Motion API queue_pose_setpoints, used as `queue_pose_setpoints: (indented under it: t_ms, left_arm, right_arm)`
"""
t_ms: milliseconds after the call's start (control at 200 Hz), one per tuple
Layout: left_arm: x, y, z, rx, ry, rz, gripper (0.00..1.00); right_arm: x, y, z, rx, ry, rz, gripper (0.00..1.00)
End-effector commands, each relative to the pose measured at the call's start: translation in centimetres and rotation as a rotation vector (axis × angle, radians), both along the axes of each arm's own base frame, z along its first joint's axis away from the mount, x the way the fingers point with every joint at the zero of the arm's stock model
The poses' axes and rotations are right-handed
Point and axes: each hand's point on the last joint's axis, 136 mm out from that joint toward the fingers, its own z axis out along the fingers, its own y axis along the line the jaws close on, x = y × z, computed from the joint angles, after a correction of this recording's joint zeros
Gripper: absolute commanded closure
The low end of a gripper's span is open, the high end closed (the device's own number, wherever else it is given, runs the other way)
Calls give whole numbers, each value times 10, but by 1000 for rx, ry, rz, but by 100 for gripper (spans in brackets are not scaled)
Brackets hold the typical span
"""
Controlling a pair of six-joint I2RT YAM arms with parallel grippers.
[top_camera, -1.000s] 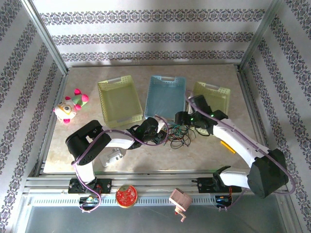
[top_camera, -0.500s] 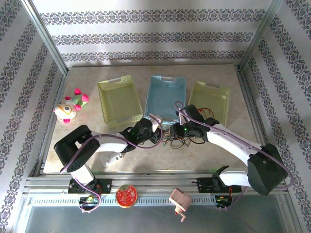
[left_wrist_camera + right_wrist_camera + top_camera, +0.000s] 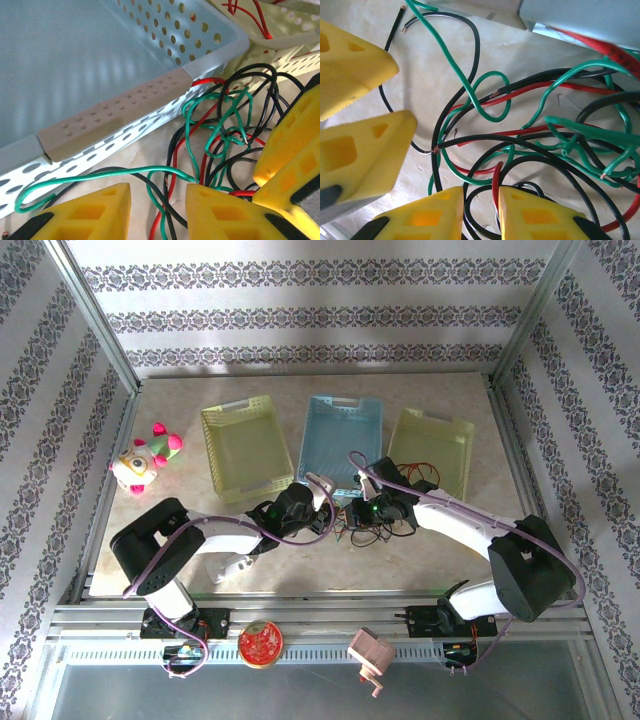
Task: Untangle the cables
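The thin red, green and black cables [image 3: 372,530] lie in a knotted heap between the two grippers, just in front of the pale blue plastic basket [image 3: 340,435]. The left gripper [image 3: 157,212] is half open, with loose wires running through the gap. The right gripper [image 3: 481,215] is open a little around a red and a black wire. Both have yet to close on the wires. The heap curls every way, with no one long line.

3 baskets [image 3: 245,445], 1 plush toy [image 3: 140,460], 1 cable tangle [image 3: 375,525].

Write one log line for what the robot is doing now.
left gripper open at cables | right gripper open at cables | cables tangled by blue basket
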Motion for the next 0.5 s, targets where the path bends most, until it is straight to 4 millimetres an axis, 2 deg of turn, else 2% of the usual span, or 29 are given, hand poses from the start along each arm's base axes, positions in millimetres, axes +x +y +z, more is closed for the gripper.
queue_pose_setpoints:
  t_ms: [0,245,495]
  left_arm:
    - [-5,-17,2,-42,19,-49,63]
    - [-15,-30,-1,-78,64,-129,53]
    - [-15,-31,5,-64,82,-136,50]
  right_arm:
    - [-9,-3,-8,-9,26,22,74]
    - [-11,-8,-11,-17,34,7,73]
    - [-6,-13,-7,3,53,-21,73]
